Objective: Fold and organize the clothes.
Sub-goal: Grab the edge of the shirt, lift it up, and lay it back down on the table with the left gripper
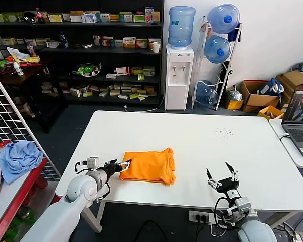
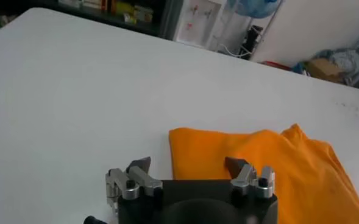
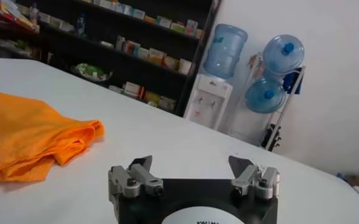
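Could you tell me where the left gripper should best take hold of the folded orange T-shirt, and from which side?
Probably the orange T-shirt at its left edge, from the robot's left. The left gripper is there with open jaws, and that edge lies straight and flat on the table.

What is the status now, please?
Left gripper open at folded orange T-shirt edge. Right gripper open, empty, near table front. Nothing blocking.

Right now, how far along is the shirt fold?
Done: the orange T-shirt lies folded into a compact rectangle on the white table. In hand: nothing; the left end effector is open at the shirt's left edge, the right end effector open and apart near the front edge. Left: possibly tidying the bunched right side.
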`<move>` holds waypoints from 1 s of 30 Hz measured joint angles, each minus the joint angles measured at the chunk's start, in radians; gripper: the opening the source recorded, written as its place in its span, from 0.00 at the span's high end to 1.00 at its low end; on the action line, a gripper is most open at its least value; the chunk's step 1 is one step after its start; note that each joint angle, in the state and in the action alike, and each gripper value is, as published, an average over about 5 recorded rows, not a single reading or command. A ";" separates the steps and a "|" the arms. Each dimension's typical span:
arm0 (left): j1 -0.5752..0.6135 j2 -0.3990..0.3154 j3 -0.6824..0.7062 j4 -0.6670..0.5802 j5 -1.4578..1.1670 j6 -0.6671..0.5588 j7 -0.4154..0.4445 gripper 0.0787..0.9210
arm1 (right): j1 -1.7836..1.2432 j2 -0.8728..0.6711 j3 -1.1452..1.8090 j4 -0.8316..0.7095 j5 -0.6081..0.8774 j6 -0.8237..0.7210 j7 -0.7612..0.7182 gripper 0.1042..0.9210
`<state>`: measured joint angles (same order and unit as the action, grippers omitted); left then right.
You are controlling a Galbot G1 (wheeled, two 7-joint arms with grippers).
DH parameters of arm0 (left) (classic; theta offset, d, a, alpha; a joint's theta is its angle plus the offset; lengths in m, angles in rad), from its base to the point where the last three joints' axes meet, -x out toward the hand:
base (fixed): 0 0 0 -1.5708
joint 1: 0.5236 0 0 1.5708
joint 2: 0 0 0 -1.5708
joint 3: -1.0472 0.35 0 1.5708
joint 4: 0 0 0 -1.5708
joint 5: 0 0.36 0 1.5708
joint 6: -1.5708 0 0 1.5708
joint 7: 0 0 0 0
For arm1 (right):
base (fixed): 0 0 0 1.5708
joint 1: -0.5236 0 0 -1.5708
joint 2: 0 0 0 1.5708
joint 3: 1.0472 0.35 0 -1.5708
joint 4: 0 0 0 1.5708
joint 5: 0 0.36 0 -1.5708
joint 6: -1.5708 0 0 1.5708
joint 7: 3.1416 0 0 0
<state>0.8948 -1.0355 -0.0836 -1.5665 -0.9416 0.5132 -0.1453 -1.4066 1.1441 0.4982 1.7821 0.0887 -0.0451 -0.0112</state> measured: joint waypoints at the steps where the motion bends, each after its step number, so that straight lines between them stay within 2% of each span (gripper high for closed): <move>1: -0.002 0.001 0.000 0.005 -0.005 0.007 0.012 0.12 | -0.001 -0.001 0.002 0.000 0.002 0.000 -0.001 0.12; 10: -0.024 -0.011 0.006 0.053 -0.014 0.040 0.079 0.12 | -0.009 -0.007 0.014 0.004 0.014 -0.001 -0.006 0.12; 13: -0.028 -0.017 0.009 0.061 -0.011 0.044 0.091 0.15 | -0.010 -0.009 0.017 0.007 0.017 -0.002 -0.006 0.12; 30: -0.003 -0.024 0.000 0.039 -0.002 0.048 0.106 0.73 | 0.004 -0.011 0.008 0.013 0.024 -0.009 -0.004 0.12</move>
<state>0.8916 -1.0596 -0.0841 -1.5279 -0.9435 0.5613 -0.0390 -1.4029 1.1330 0.5058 1.7947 0.1125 -0.0545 -0.0156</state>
